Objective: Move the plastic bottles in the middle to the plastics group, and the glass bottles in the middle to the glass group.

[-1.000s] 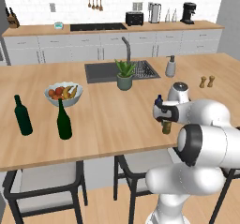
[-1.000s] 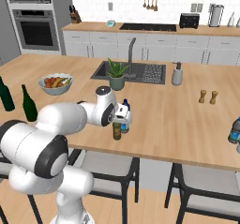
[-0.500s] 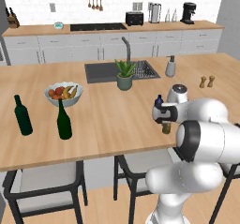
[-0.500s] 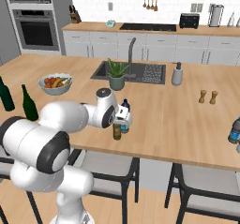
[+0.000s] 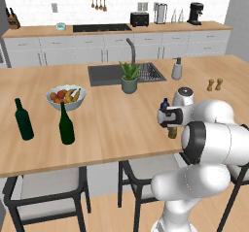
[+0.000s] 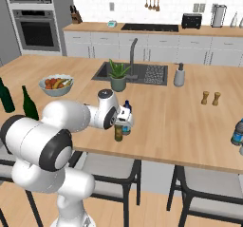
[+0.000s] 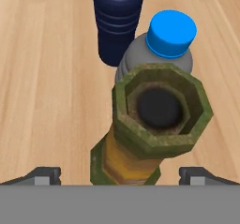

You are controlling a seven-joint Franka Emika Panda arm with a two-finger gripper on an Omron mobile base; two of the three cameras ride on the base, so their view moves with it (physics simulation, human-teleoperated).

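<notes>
Item: amber glass bottle (image 7: 154, 124), upright on counter (image 7: 47, 101), directly under your claw (image 7: 119, 174), btwn spread fingertips, untouched. Blue-capped bottle (image 7: 164, 45) just beyond.

Kitchen island scene with no readable writing

No text, label, brand, number or sign can be read on anything; the amber bottle (image 7: 154, 124) and the dark-blue bottle (image 7: 117, 17) seen close from the hand view carry no lettering, and the far appliances are too small to tell
</notes>
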